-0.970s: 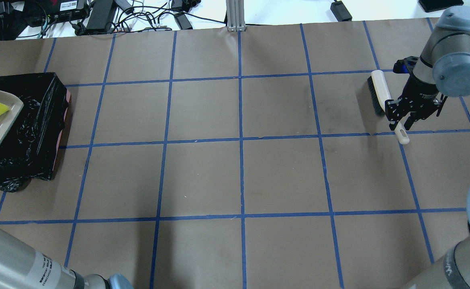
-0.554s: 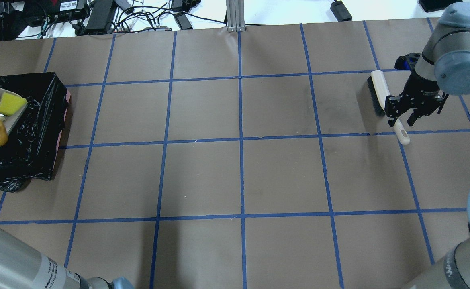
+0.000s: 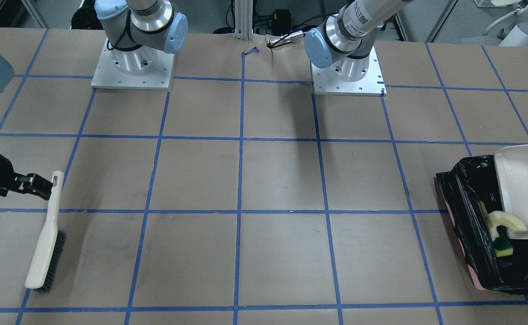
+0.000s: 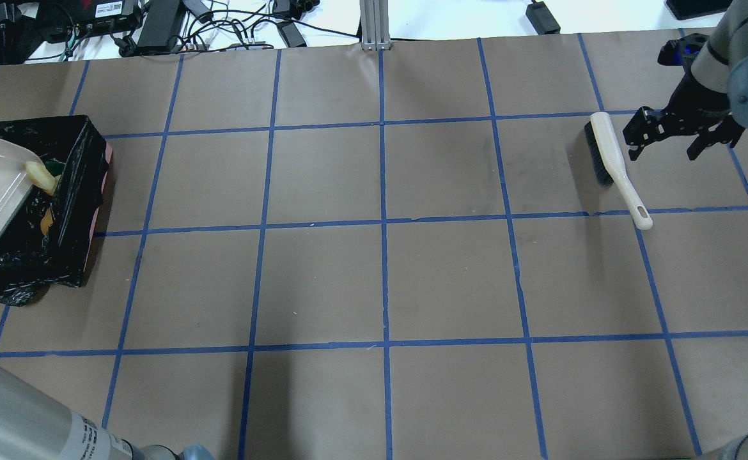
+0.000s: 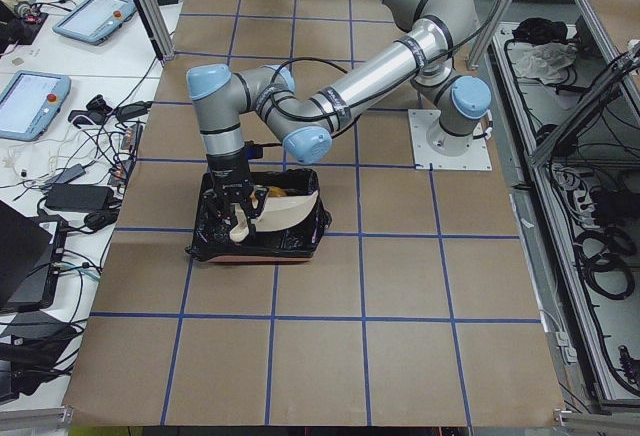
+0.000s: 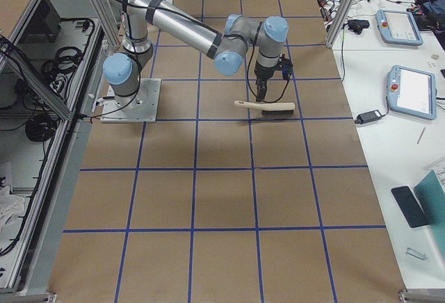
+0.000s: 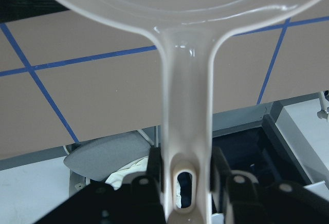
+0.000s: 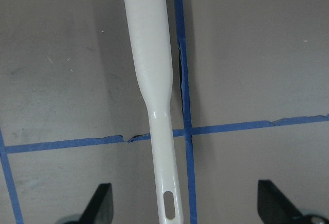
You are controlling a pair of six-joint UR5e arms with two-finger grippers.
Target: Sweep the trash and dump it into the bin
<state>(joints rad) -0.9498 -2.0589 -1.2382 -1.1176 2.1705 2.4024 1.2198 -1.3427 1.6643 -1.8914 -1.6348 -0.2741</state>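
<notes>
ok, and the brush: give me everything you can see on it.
The brush is a hand brush with an off-white, plastic-looking back and handle, a slotted hang hole at the handle tip, and dark bristles along one side of the head. It lies flat on the brown paper table, handle crossing a blue tape line. Nothing grips it: the right gripper is open, its fingers clear on either side of the handle.

Silver arm tubes, pale-blue joint caps, black end effectors (image 4: pixel 683 142).
</notes>
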